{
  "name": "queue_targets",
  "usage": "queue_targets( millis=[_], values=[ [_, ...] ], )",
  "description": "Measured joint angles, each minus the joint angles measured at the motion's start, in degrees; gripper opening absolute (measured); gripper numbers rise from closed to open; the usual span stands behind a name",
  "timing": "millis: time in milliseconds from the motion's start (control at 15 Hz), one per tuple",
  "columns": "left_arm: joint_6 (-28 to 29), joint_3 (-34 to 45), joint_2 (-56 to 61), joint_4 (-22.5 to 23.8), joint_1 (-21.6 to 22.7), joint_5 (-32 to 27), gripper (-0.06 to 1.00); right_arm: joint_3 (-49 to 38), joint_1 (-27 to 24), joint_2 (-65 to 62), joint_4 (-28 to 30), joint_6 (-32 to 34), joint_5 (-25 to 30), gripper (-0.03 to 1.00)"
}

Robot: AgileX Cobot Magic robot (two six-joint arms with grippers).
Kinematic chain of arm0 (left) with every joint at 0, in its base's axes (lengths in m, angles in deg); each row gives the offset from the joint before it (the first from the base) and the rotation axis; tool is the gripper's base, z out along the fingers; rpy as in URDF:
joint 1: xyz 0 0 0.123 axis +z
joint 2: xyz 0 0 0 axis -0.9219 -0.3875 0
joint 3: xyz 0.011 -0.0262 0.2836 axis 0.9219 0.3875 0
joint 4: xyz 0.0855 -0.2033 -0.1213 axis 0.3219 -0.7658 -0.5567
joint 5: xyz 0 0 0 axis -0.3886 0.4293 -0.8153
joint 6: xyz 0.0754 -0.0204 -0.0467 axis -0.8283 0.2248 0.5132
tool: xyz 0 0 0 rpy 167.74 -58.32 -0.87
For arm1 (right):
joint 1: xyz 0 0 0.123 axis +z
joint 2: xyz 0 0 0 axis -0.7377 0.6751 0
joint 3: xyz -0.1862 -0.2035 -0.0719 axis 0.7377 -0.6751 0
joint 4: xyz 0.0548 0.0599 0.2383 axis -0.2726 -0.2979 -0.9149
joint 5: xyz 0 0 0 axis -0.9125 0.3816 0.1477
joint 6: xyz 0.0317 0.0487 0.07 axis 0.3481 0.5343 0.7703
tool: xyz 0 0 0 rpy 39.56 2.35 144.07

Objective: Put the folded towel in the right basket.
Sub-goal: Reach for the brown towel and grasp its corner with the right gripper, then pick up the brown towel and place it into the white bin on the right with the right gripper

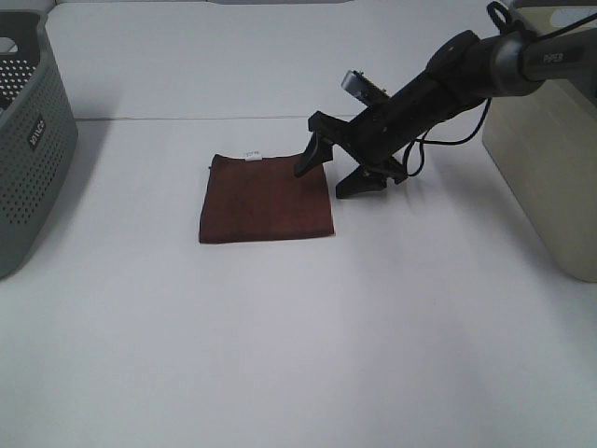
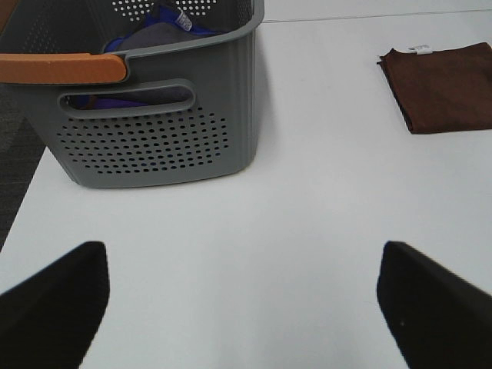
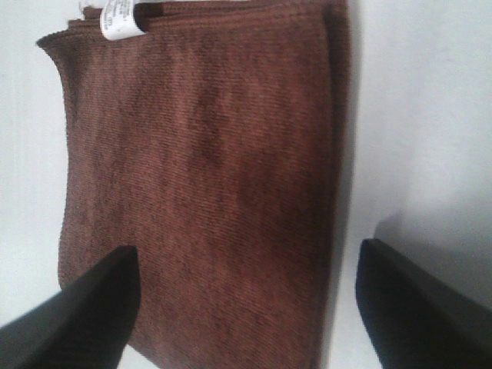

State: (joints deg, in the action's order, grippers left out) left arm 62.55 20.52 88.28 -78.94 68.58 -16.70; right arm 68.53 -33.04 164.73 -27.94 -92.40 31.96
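The folded brown towel (image 1: 266, 198) lies flat on the white table, with a white tag at its far edge. It also shows in the left wrist view (image 2: 450, 86) and fills the right wrist view (image 3: 207, 177). My right gripper (image 1: 334, 170) is open at the towel's right edge, one finger over the towel's far right corner, the other off it over the table. The right basket (image 1: 550, 159) is cream and stands at the right edge. My left gripper (image 2: 242, 300) is open and empty, out of the exterior high view, above the table near the grey basket.
A grey perforated basket (image 1: 28, 140) stands at the left edge; in the left wrist view (image 2: 154, 115) it has an orange handle and holds grey and blue cloth. A black cable hangs by the right arm.
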Motion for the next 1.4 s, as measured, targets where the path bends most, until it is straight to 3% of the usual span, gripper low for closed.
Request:
queue_targets(
  millis=[133, 267, 333, 400, 467, 667, 867, 1200, 1267, 1333, 1400],
  values=[
    [0.0, 0.0, 0.0, 0.0, 0.0, 0.0, 0.88, 0.7, 1.8, 0.9, -0.8, 0.0, -0.3, 0.71],
    [0.0, 0.0, 0.0, 0.0, 0.0, 0.0, 0.88, 0.9, 3.7, 1.5, -0.9, 0.1, -0.8, 0.59],
    [0.0, 0.0, 0.0, 0.0, 0.0, 0.0, 0.88, 0.9, 4.2, 2.0, -0.3, 0.3, -1.5, 0.44],
    [0.0, 0.0, 0.0, 0.0, 0.0, 0.0, 0.88, 0.9, 4.2, 2.3, -0.2, 0.7, -1.8, 0.18],
    [0.0, 0.0, 0.0, 0.0, 0.0, 0.0, 0.88, 0.8, 4.2, 2.5, -0.2, 1.7, -1.9, 0.05],
    [0.0, 0.0, 0.0, 0.0, 0.0, 0.0, 0.88, 1.3, 4.2, 2.5, -0.1, 2.0, -1.3, 0.03],
    [0.0, 0.0, 0.0, 0.0, 0.0, 0.0, 0.88, 4.7, 4.2, 1.3, 2.9, 2.3, 4.5, 0.03],
    [0.0, 0.0, 0.0, 0.0, 0.0, 0.0, 0.88, 11.3, 4.2, -6.2, 17.9, 11.0, 14.8, 0.03],
    [0.0, 0.0, 0.0, 0.0, 0.0, 0.0, 0.88, 13.8, 4.2, -8.6, 22.6, 12.3, 19.1, 0.03],
    [0.0, 0.0, 0.0, 0.0, 0.0, 0.0, 0.88, 13.8, 4.2, -8.6, 22.6, 12.3, 19.1, 0.03],
    [0.0, 0.0, 0.0, 0.0, 0.0, 0.0, 0.88, 16.5, 4.2, -11.1, 27.9, 14.3, 20.9, 0.03]
  ],
)
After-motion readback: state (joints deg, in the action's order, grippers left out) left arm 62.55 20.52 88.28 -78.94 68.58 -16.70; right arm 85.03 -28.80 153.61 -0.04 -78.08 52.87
